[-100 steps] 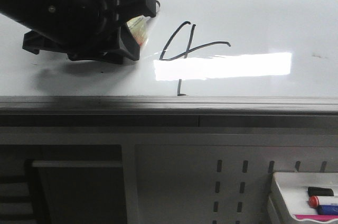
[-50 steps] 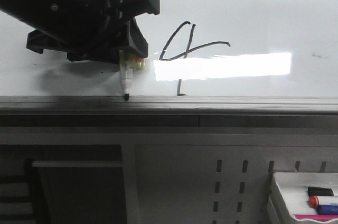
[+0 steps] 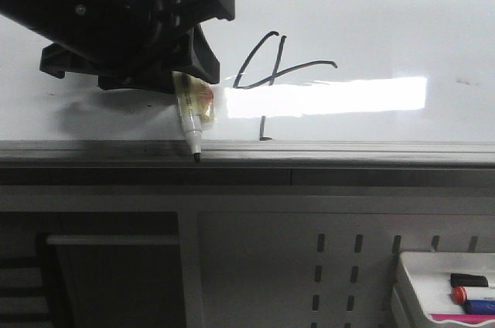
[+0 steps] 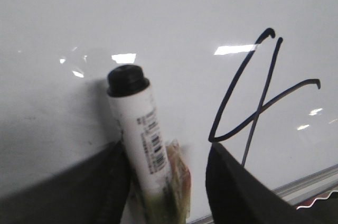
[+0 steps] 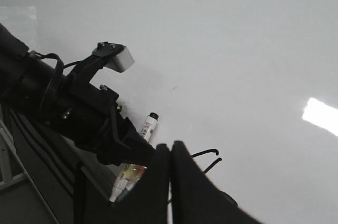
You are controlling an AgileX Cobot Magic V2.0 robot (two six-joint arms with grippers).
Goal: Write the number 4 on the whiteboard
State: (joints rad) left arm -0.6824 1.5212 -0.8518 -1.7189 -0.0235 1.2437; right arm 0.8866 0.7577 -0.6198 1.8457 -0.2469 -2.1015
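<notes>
The number 4 (image 3: 272, 69) is drawn in thin black line on the whiteboard (image 3: 371, 3), its stem running down through a glare patch. My left gripper (image 3: 219, 38) hovers left of the figure. Its jaws stand apart, wider than the white marker (image 3: 190, 123) between them. The marker hangs tip-down past the board's lower rail (image 3: 325, 154). In the left wrist view the marker (image 4: 141, 134), black end up, leans on one finger (image 4: 90, 187), with a gap to the other; the number 4 (image 4: 259, 110) is beside it. My right gripper (image 5: 170, 152) is shut on nothing, away from the number 4 (image 5: 210, 156).
A small white tray (image 3: 433, 266) with several markers sits at the lower right, below the board. A grey perforated panel (image 3: 332, 266) and a dark opening (image 3: 116, 281) lie under the rail. The left arm (image 5: 58, 108) crosses the right wrist view.
The marker has swung from pointing at the board to hanging tip-down, then slid lower and tilted. The left gripper has shifted slightly. The drawn figure is unchanged.
</notes>
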